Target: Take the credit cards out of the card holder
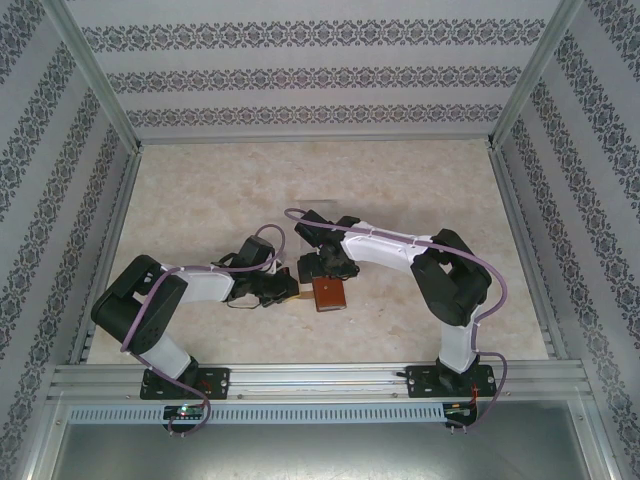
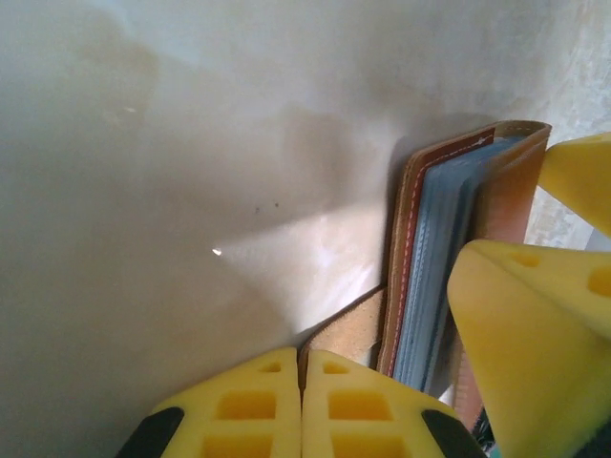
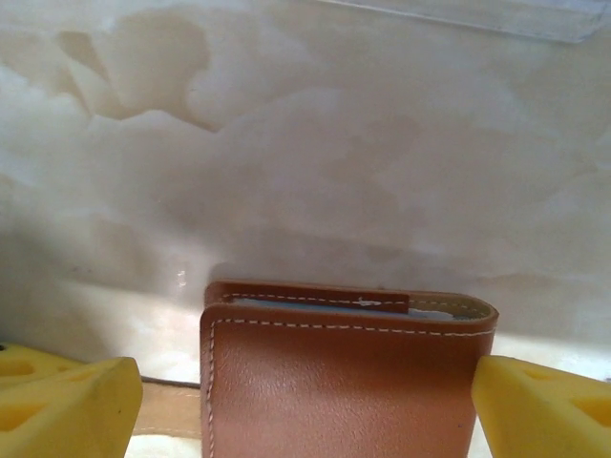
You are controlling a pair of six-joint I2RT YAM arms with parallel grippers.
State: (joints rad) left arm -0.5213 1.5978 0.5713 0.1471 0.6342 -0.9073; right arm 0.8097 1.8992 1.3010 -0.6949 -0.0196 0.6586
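Top view: 2 arms meet mid-table [image 1: 400, 190], w/ 1 brown wallet [image 1: 330, 296] between them. The left gripper [image 1: 296, 291] sits at its left edge, the right gripper [image 1: 328, 272] just behind it.

Left wrist view: the left gripper is closed tight, pinching the wallet's strap [image 2: 344, 334]. Grey pocket edges show; separate cards can't be counted. 2 yellow fingers [image 2: 535, 334] of the right gripper flank the wallet.

Right wrist view: the right gripper is spread wide, 1 finger each side of the folded wallet, the left-hand one clear of it.
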